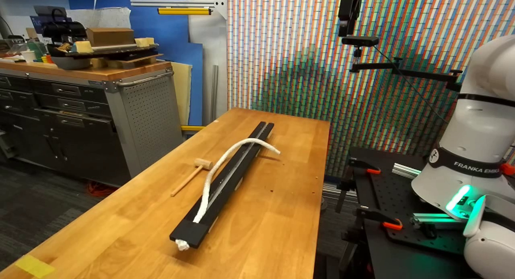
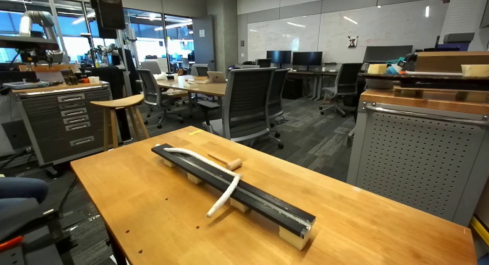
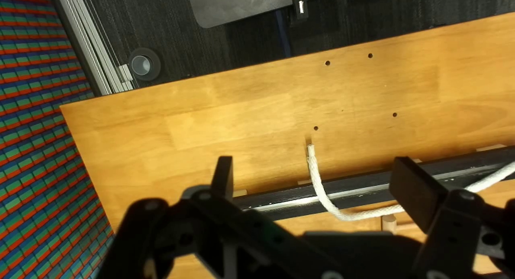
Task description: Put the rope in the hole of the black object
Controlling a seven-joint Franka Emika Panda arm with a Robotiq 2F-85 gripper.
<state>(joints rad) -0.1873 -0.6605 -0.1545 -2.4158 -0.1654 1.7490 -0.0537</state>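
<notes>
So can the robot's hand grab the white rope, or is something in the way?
Probably yes, if it comes down: in the wrist view the gripper is open, and the free end of the rope shows between its jaws, nothing covering it.

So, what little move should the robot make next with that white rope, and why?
I'd probably lower the open fingers toward the rope where it crosses the black bar: in the wrist view that stretch shows between them, and it runs across the groove instead of lying along it, so it likely needs gripping before being guided in.
</notes>
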